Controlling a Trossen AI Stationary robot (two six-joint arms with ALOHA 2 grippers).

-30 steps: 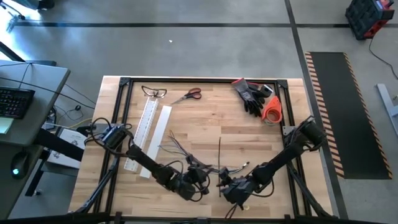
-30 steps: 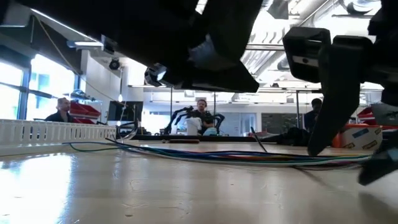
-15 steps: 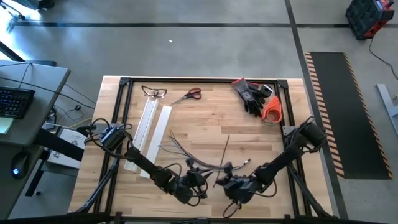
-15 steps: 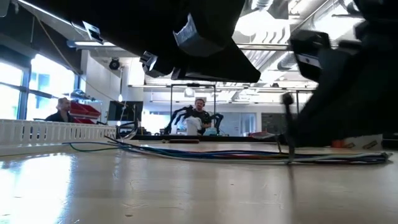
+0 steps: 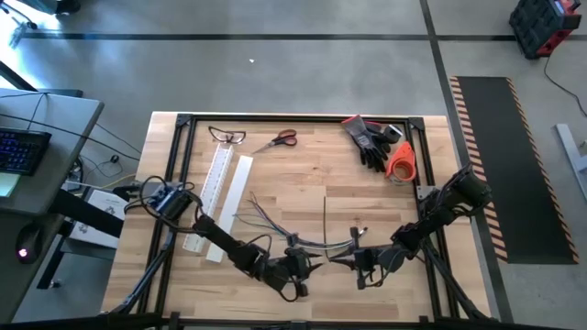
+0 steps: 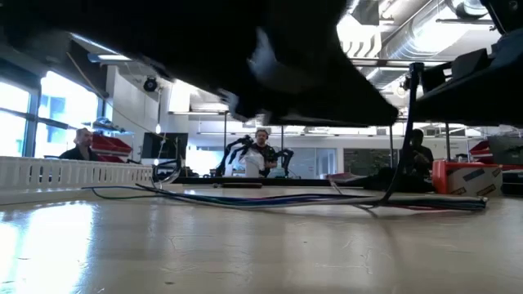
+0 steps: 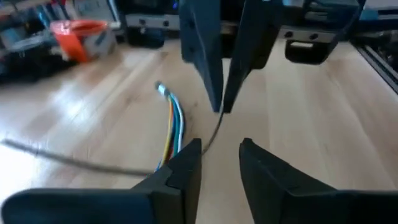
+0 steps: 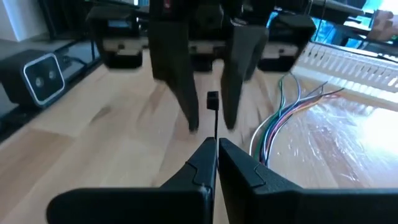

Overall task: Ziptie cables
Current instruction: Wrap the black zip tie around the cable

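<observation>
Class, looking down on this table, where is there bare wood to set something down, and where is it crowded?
Bare: between the scissors and the gloves, and mid-table right of the white slotted bar. Crowded: the near edge, where the left gripper and right gripper meet over the cables.

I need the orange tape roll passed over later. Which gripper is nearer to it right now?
Right. The right gripper sits near the table's front edge, on the same side as the orange tape roll. The left gripper is farther off, toward the middle of the front edge.

Overhead camera looks straight down; low camera skims level across the pale wooden tabletop; wrist cameras face each other closely.
</observation>
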